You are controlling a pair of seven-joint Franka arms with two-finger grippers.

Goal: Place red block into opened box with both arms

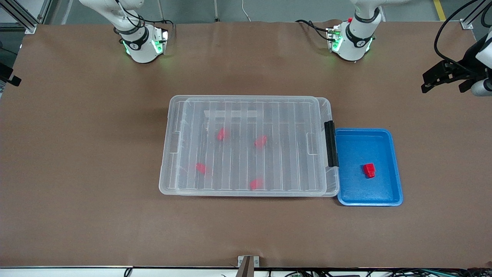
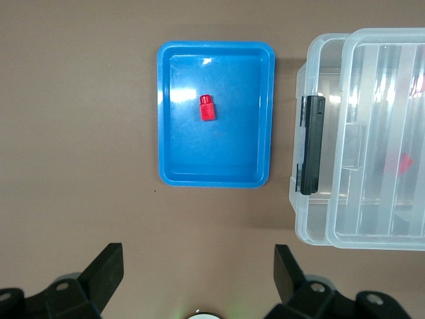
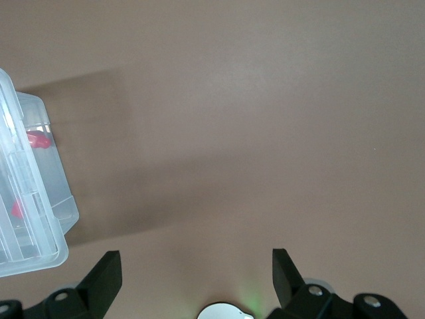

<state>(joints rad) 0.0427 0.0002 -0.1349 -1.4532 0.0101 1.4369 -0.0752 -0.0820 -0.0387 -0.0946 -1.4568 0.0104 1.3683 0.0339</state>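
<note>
Left gripper (image 2: 196,276): jaws spread wide, nothing between them, hanging over bare table just off the blue tray (image 1: 396,169). Right gripper (image 3: 196,276): jaws also released and empty, over bare table beside a corner of the box (image 1: 169,165), at the right arm's end. Red block (image 1: 369,170) lies in the blue tray, which stands just beside the box's black latch (image 1: 330,144) side. Ribbed lid (image 1: 250,142) rests on the box, slightly offset; four more red blocks (image 1: 260,141) inside.

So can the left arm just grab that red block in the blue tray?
Probably yes. The red block lies alone in the open-topped blue tray, nothing over it. The left end effector is open, up over bare table near the tray.
</note>
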